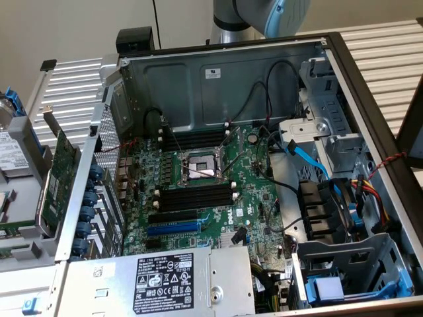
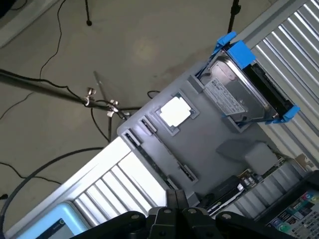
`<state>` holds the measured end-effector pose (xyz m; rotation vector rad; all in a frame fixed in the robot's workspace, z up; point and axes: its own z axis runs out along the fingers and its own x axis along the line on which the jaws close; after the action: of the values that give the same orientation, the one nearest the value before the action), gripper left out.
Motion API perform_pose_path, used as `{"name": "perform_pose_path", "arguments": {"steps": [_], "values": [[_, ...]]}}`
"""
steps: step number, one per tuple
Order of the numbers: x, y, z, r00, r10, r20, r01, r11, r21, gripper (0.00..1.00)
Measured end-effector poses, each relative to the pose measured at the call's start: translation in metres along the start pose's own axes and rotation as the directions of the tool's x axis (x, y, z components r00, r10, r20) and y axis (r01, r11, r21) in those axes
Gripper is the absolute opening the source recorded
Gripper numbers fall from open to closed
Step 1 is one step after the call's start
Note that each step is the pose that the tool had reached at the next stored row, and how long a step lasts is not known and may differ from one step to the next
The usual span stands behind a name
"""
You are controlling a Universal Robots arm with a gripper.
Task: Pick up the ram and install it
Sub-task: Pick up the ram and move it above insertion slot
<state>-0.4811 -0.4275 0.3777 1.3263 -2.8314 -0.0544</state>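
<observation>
Jaws: shut, tips pressed together on themselves, hanging over the grey tray (image 2: 209, 134).

Arm (image 1: 264, 13): you see it behind the rear wall of the open case (image 1: 198, 76).

Ram (image 2: 227, 190): look for thin sticks standing on edge in the tray's two long narrow holders, at the end away from the hard drive.

Also on the tray: a hard drive (image 2: 232, 94) in a blue carrier and a white square pad (image 2: 174, 112).

In the case, the black memory slots (image 1: 196, 197) with white end clips lie just beside the CPU socket (image 1: 201, 170) on the motherboard (image 1: 225, 221).

A green expansion card (image 1: 61, 175) stands on edge outside the case, at the exterior view's left.

The slatted desk (image 1: 390, 53) carries the case.
</observation>
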Motion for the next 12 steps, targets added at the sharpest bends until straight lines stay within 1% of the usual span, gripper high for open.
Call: {"name": "perform_pose_path", "arguments": {"steps": [3, 6, 9, 12], "values": [[0.0, 0.0, 0.0007, 0.9985, -0.055, -0.002, 0.055, 0.9985, -0.0001, 0.1], [0.0, 0.0, 0.0015, 0.994, -0.109, -0.0041, 0.109, 0.994, -0.0004, 0.1], [-0.0001, -0.0001, 0.0025, 0.9867, -0.163, -0.0063, 0.163, 0.9867, -0.0009, 0.1], [0.0, -0.0001, 0.0038, 0.9762, -0.217, -0.0083, 0.217, 0.9762, -0.0013, 0.1]]}}
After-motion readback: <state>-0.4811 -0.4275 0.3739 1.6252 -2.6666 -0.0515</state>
